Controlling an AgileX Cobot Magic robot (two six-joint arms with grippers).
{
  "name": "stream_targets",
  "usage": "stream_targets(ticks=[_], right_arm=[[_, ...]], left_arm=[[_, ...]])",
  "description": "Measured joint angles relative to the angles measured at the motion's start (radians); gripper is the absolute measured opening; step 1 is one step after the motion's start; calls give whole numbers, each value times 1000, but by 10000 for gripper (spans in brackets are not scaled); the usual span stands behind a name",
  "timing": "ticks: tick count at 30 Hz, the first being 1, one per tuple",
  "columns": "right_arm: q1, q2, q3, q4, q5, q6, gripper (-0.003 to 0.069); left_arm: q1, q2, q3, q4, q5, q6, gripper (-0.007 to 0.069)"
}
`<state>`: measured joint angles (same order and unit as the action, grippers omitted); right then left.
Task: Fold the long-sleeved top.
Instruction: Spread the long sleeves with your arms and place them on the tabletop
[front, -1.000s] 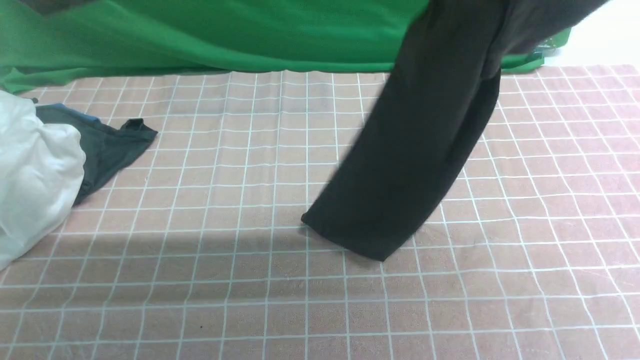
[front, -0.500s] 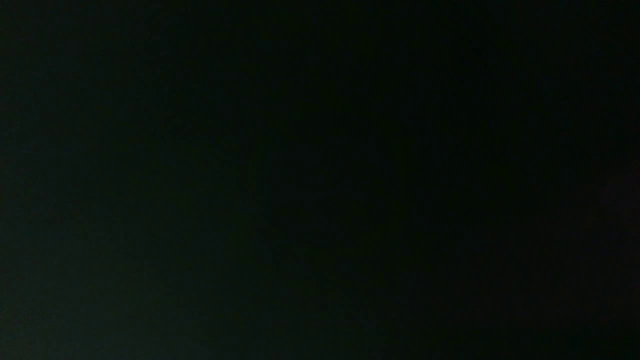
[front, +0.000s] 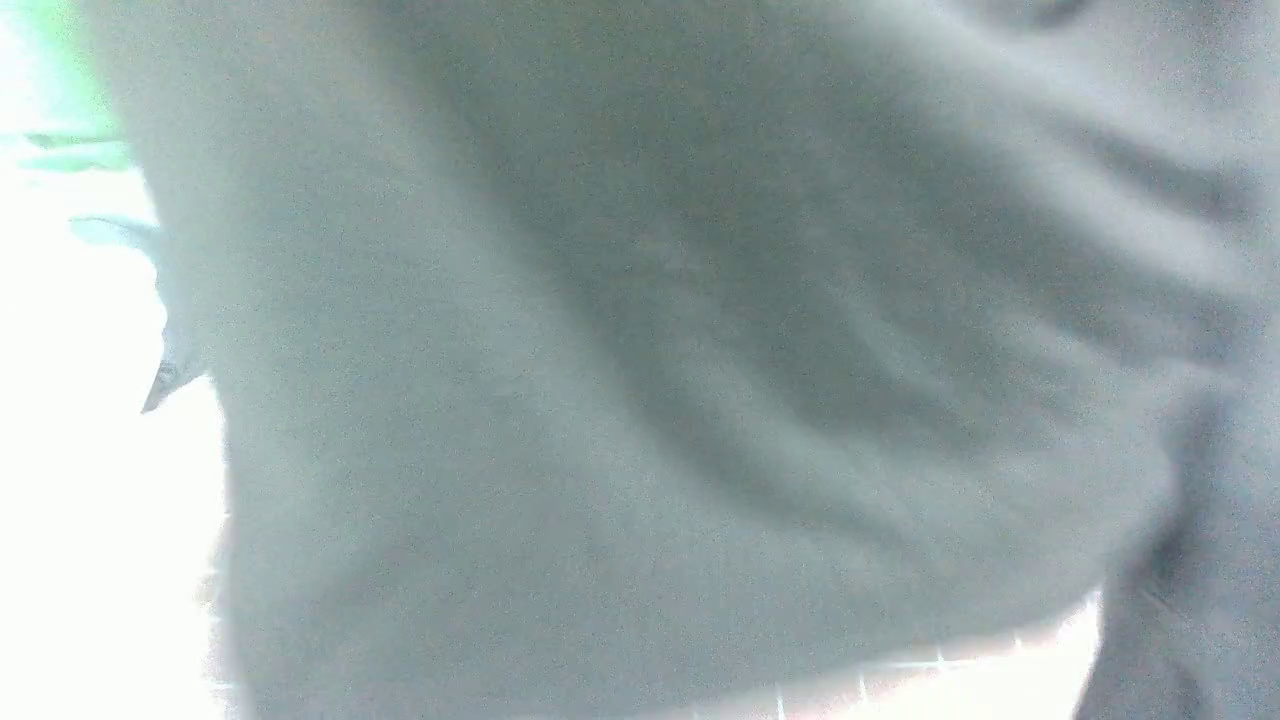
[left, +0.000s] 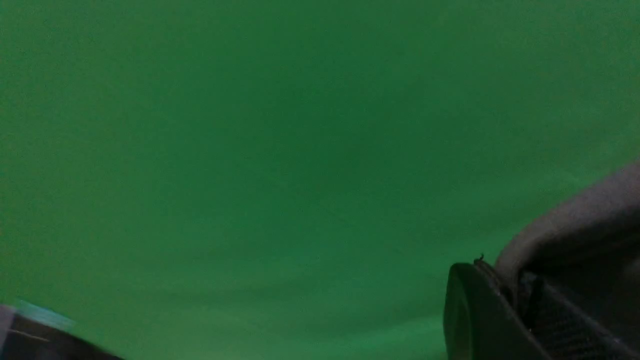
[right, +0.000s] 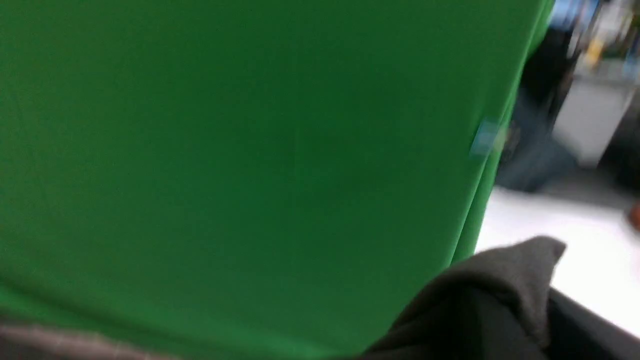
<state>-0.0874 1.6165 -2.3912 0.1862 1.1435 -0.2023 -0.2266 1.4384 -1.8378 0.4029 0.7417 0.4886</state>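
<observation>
Jaws first, and it's a tough call. On the left gripper (left: 482, 325) only one finger (left: 467, 305) shows in the left wrist view, with the long-sleeved top (left: 575, 225) bunched right against it. It's pinching the fabric. Right gripper: nothing of it shows clearly. The right wrist view gives just a peak of that dark fabric (right: 500, 295) in front of the green backdrop (right: 225, 150), but it's pinching the top too.

Over to the front view, and the top (front: 640, 400) hangs right up against the lens, blurred and washed out to grey, filling nearly the whole view. Neck, cuffs, sleeves: none can be picked out. Creases slant down toward the robot's right, the lower edge rises toward that same side, and a darker fold hangs at the far right. Its long axis? Impossible to read from this close. Only a sliver of the checked tablecloth (front: 900, 680) peeks out beneath, and the far left is blown out to white.
</observation>
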Motion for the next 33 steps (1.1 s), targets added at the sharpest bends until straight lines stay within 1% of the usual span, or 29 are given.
stream_targets(ticks=[2,3,4,5,6,8,9,10,12,13,15,17,18,20,23,24,30,33], right_arm=[[-1,11,120,1,-27,-5,74],[-1,11,145,1,-44,-6,74],[-1,12,211,4,-80,-7,74],[-1,13,251,5,-108,-7,74],[-1,13,358,5,-178,-7,74],[-1,16,484,5,-288,-8,74],[-1,16,508,5,-322,-8,74],[-1,21,595,6,-413,-16,74],[-1,33,676,11,-505,-24,74],[-1,35,683,13,-523,-24,74],[0,71,727,13,-616,-31,74],[0,113,734,14,-676,-36,74],[0,117,734,14,-683,-37,74],[1,185,734,15,-800,-42,74],[1,251,732,15,-908,-45,74],[1,288,727,14,-958,-45,74],[2,420,703,12,-1066,-29,76],[2,495,702,9,-1126,-29,118]], left_arm=[[117,35,67,-189,-74,98,48],[133,43,78,-203,-80,107,48],[166,70,106,-272,-113,146,48],[187,86,118,-304,-132,163,48],[212,126,137,-340,-162,179,48],[230,188,151,-364,-199,191,48],[233,201,152,-368,-210,193,48],[240,250,157,-374,-252,194,48],[242,306,159,-375,-317,195,48],[242,316,159,-375,-323,195,48],[242,379,159,-378,-413,195,48],[242,419,159,-378,-478,195,48],[242,424,159,-379,-485,195,48],[242,482,159,-378,-576,195,48],[240,541,159,-378,-683,195,48],[240,569,159,-378,-754,194,48],[237,679,128,-375,-878,182,52],[232,763,91,-374,-929,161,88]])
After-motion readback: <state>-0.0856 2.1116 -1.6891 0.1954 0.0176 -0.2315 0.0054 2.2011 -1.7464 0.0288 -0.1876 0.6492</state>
